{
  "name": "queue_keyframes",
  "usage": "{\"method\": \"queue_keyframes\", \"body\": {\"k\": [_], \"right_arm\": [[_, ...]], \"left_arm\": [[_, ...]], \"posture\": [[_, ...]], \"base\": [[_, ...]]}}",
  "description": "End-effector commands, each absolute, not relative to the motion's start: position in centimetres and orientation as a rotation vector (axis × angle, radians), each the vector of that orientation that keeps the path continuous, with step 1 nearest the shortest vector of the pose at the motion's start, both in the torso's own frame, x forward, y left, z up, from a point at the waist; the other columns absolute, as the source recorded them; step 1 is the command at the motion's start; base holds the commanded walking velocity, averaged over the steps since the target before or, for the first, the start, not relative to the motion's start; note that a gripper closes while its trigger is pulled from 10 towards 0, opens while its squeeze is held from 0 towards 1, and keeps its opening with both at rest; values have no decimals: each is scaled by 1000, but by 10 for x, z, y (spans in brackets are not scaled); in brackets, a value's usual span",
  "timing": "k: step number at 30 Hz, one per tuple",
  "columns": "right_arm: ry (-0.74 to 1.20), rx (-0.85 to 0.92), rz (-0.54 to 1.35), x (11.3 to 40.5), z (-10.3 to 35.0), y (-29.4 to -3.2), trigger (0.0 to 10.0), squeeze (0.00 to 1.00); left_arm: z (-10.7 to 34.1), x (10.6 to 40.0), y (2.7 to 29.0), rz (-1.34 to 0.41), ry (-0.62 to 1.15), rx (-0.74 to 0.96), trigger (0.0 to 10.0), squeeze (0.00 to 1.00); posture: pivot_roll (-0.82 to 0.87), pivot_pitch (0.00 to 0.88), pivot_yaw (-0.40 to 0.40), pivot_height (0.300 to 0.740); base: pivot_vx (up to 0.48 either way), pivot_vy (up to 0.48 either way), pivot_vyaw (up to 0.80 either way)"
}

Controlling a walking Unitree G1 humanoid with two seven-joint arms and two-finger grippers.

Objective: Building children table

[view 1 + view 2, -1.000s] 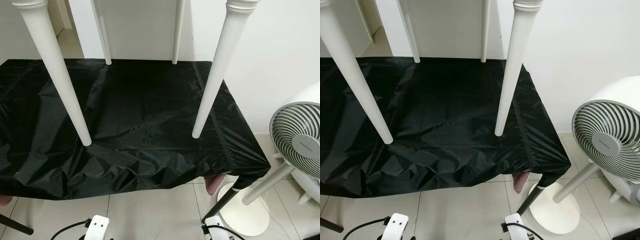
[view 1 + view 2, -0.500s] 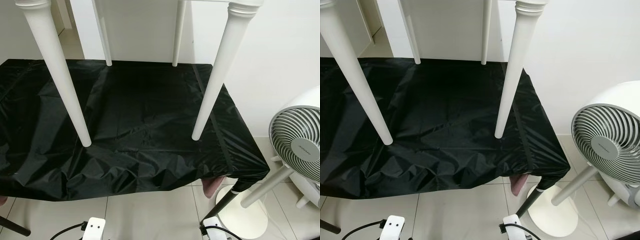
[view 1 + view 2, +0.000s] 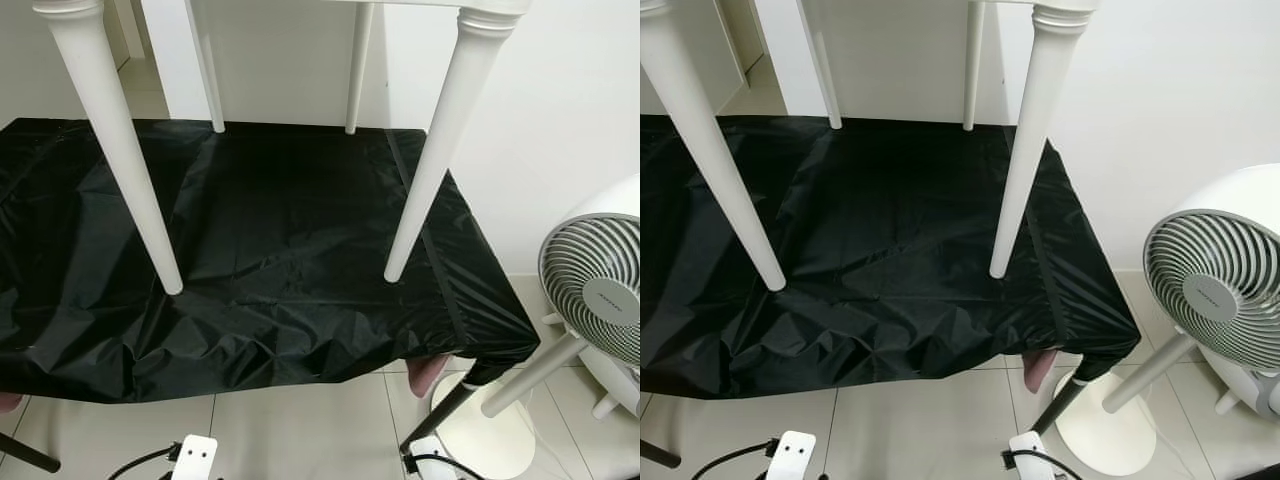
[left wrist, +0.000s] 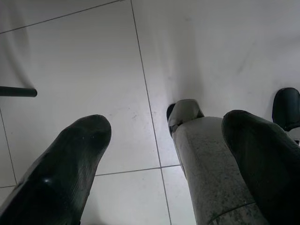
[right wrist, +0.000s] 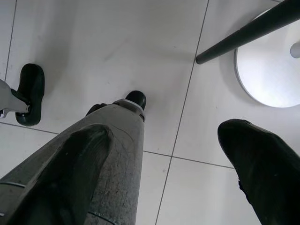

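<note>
1. My view has only drifted slightly; the white children's table (image 3: 420, 190) stays put, its four legs planted on the black-covered table (image 3: 280, 330).
2. My left pincer (image 4: 164, 154) and right pincer (image 5: 173, 159) hang released over the floor tiles (image 4: 93, 56); assembly looks finished.

A cloth-covered surface (image 3: 260, 240) spans the middle of the head views, from the left edge to right of centre; four table legs (image 3: 125, 160) come down from the top of the frame onto it, two near (image 3: 425, 170) and two far (image 3: 208, 70); a wall (image 3: 560, 90) fills the upper right; a standing fan (image 3: 600, 300) occupies the right edge, its base (image 3: 490, 440) on the tiled floor (image 3: 300, 430) at lower right, beside the cloth's corner.
</note>
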State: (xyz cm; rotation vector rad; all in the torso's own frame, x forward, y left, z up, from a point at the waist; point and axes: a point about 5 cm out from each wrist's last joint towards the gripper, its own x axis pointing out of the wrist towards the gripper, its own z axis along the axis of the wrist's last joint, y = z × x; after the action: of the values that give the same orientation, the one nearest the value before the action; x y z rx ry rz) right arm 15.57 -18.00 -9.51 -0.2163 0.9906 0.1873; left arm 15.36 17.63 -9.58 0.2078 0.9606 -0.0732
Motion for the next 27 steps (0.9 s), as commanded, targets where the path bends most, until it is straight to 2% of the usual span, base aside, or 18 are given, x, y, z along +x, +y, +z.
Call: {"method": "queue_keyframes", "body": {"k": [1,15,20,27], "right_arm": [[1017,-213,176,150,-97,-184,10000,0],[1022,-194,150,148,-98,-186,10000,0],[1027,-196,150,147,-98,-186,10000,0],[1033,-217,161,142,-99,-190,10000,0]], "left_arm": [[-102,140,174,-90,1022,205,10000,0],[-101,143,174,-104,1024,221,10000,0],[-101,143,172,-75,1013,153,10000,0],[-100,144,173,-129,1011,218,10000,0]], "posture": [[98,0,-28,740],[88,0,-18,740],[89,0,-18,740],[100,0,-24,740]], "base": [[0,0,0],[0,0,0],[0,0,0],[0,0,0]]}}
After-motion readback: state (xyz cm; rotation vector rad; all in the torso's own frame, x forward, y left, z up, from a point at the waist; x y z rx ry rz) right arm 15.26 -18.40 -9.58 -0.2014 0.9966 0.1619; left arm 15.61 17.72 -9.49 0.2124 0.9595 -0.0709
